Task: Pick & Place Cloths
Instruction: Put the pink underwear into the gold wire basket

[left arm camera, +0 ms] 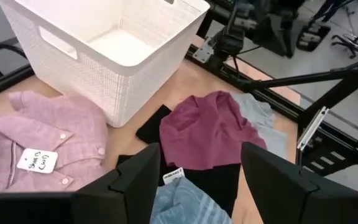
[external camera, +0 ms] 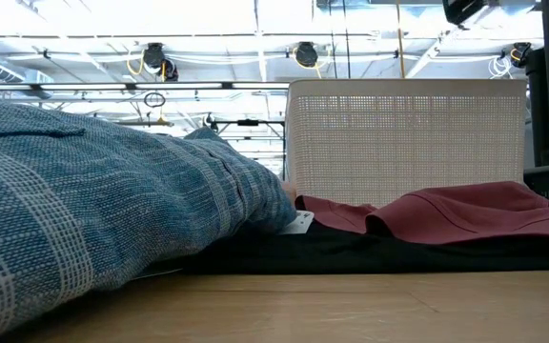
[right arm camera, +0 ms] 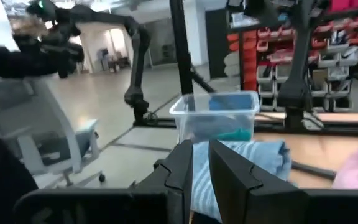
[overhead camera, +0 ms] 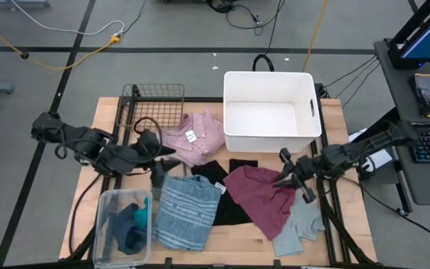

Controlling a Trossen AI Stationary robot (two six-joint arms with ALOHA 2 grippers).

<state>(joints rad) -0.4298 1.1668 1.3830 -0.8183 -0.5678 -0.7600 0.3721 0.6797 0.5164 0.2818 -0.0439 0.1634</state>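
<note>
left gripper (overhead camera: 163,166): jaws wide, hovering at the pink shirt (overhead camera: 196,137)'s 8 o'clock
right gripper (overhead camera: 288,178): jaws narrow, over the maroon cloth (overhead camera: 260,196)

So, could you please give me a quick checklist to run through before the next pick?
1. White basket free to take cloths: ok, nothing inside.
2. Left gripper open: ok, fingers spread above the blue striped cloth.
3. Right gripper open: not ok, fingers nearly together.
4. Right gripper near a cloth: ok, above the maroon cloth.
5. Pink shirt reachable: ok, uncovered beside the basket.
</note>
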